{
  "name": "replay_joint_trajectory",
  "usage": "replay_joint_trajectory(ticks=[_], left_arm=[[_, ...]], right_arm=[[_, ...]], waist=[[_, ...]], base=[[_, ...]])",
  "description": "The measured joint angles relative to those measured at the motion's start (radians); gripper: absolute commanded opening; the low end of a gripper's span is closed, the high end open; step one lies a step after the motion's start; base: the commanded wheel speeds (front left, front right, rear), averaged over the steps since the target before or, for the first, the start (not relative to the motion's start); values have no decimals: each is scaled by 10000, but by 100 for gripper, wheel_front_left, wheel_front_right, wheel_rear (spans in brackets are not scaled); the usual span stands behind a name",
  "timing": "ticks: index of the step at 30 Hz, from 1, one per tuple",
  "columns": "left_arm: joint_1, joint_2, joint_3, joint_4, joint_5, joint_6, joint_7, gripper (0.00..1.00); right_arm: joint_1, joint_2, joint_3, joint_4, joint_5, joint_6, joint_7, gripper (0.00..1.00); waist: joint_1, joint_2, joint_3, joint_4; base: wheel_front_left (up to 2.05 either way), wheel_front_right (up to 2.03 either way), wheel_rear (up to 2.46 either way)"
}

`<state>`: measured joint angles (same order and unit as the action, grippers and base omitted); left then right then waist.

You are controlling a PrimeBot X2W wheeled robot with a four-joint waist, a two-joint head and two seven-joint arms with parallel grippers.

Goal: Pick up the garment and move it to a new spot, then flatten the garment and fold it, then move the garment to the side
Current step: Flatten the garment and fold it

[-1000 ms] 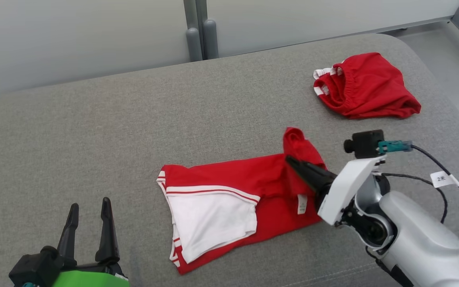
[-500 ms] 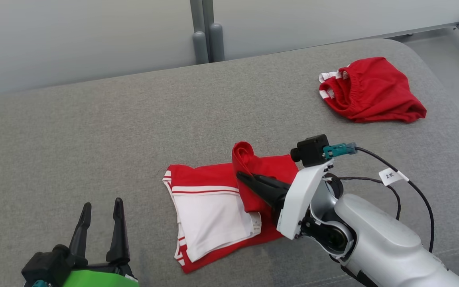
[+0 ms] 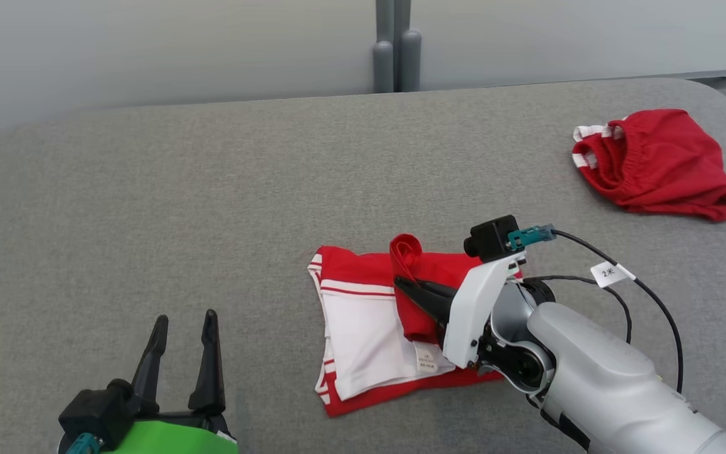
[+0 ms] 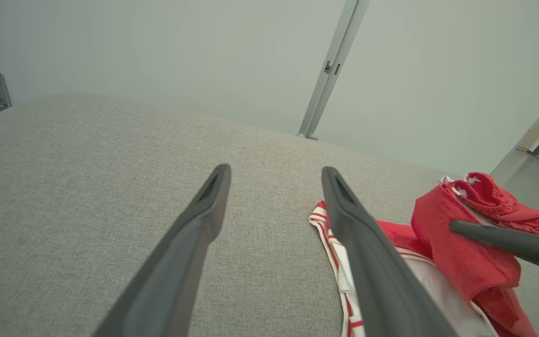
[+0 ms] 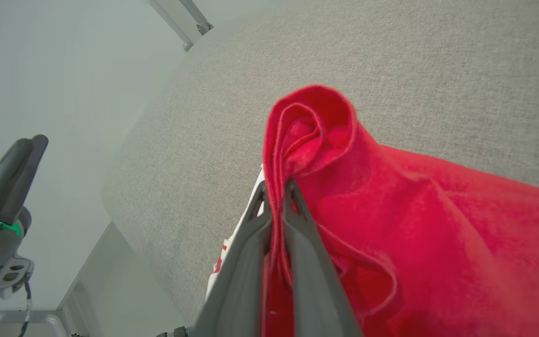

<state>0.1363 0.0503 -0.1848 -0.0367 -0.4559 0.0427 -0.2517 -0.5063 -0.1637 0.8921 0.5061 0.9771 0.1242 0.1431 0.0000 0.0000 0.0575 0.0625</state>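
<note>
Over the garment (image 3: 369, 328) — right claw (image 3: 400, 282) pinching, left claw (image 3: 185, 320) spread

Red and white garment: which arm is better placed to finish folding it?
Likely right: right fingers are shut on the garment, its red edge raised; left fingers stand open, off the cloth.

Bare grey cushion (image 3: 148, 208) lies open leftward; red shorts (image 3: 659, 164) (far right corner) and garment (image 3: 363, 328) obstruct

Red-and-white garment (image 3: 388, 328), half-folded, edge lifted
</note>
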Motion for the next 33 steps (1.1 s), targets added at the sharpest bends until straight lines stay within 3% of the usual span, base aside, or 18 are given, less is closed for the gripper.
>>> replay_joint_trajectory(ticks=[9,11,12,15,16,17,18,29,33], left_arm=[[-182,-2,-280,278,-148,-31,0,100],[-183,-4,-341,309,-161,-29,0,100],[-183,-4,-349,322,-165,-29,0,100],[-182,-4,-347,359,-242,-29,0,100],[-181,-4,-345,376,-242,-27,0,100],[-178,-6,-313,374,-242,-6,0,100],[-177,-6,-268,372,-242,19,0,100],[-111,-8,44,267,-236,105,0,100],[-25,-8,136,190,-234,119,0,100]], right_arm=[[-406,221,238,1068,-146,0,96,0],[-426,278,299,1289,-192,0,117,15],[-429,318,341,1383,-192,0,117,29],[-442,454,497,1624,-192,0,121,47],[-443,510,535,1697,-192,0,123,58],[-453,571,589,1756,-192,0,140,71],[-477,631,631,1816,-192,0,173,98],[-1500,750,180,1262,19,0,-884,100],[-1760,247,-161,1185,10,2,-1490,100]], waist=[[0,0,19,1017],[0,0,8,1226],[0,0,-3,1322],[0,0,-59,1570],[0,0,-88,1635],[0,0,-122,1685],[0,0,-160,1718],[0,0,-361,1498],[0,0,-435,1257]], base=[[0,0,0],[0,0,0],[0,0,0],[0,0,0],[0,0,0],[0,0,0],[0,0,0],[0,0,0],[0,0,0]])
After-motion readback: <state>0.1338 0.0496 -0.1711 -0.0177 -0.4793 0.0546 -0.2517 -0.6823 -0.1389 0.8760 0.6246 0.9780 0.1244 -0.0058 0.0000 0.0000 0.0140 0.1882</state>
